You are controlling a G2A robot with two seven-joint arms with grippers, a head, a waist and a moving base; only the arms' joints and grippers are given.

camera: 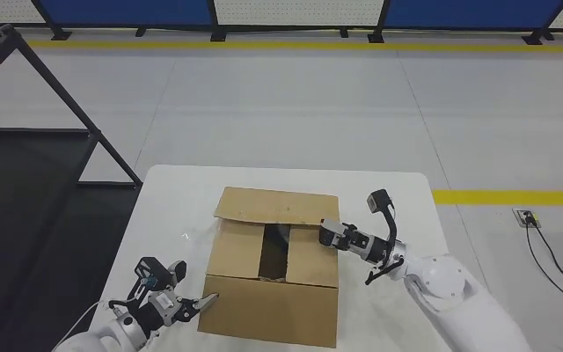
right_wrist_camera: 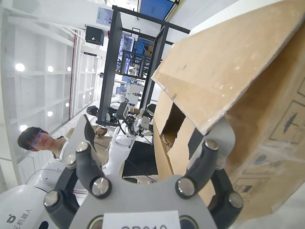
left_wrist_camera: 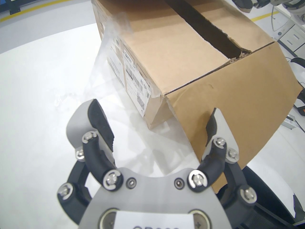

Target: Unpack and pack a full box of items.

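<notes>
Fingers spread, the right gripper (right_wrist_camera: 143, 125) straddles the free edge of a flap (right_wrist_camera: 214, 55) on the box (right_wrist_camera: 262, 132). One finger (right_wrist_camera: 209, 134) is tucked just under the cardboard lip and the other (right_wrist_camera: 83, 129) is held well off it. This looks like a stance for pinching the flap and folding it back. Just past the gripper a dark gap (camera: 274, 251) runs between the two top flaps, which lie almost flat. What is inside cannot be made out.

At the box's opposite side the left gripper (left_wrist_camera: 155, 115), also open and empty, hangs low at the near corner. One finger (left_wrist_camera: 215, 125) is close beside the box's opened-out front flap and the other (left_wrist_camera: 95, 117) is over the table (left_wrist_camera: 35, 84). Ahead of those fingers a sheet of clear film (left_wrist_camera: 124, 125) trails from the box's labelled side down onto the tabletop. From here the gripper could steady the box against the other arm's pull, or take hold of the loose film; which one is intended cannot be told.

The box sits mid-table with both top flaps down, so unpacking appears not yet begun.
</notes>
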